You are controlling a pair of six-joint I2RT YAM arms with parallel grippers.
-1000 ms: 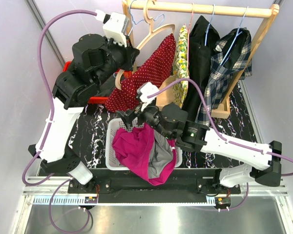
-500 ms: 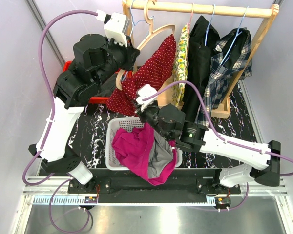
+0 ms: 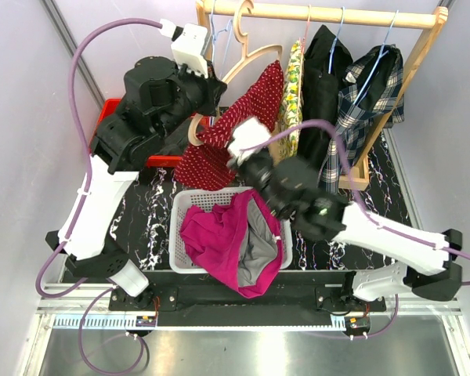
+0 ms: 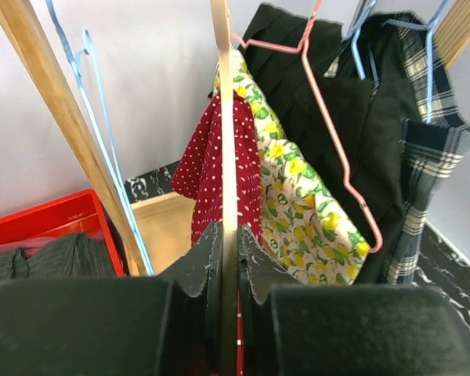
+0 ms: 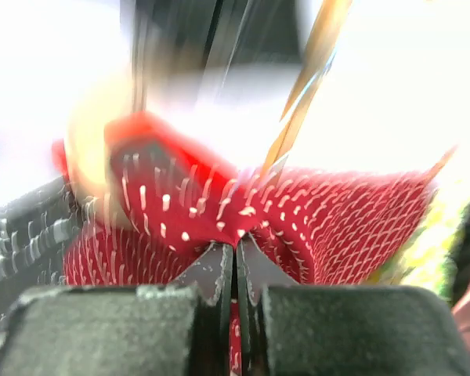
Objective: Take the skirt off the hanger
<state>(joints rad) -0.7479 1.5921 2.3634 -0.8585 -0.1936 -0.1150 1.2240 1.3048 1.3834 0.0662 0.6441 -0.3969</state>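
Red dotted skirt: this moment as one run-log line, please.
left gripper: shut on wooden hanger | right gripper: shut on red dotted skirt

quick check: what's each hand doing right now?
Left hand: closed on the wooden hanger.
Right hand: closed, pinching the red dotted skirt.

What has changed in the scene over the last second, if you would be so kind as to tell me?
The right end effector moved from above the basket up to the red dotted skirt and closed on its fabric. The left end effector stays clamped on the wooden hanger, and the clothes in the basket lie as before.
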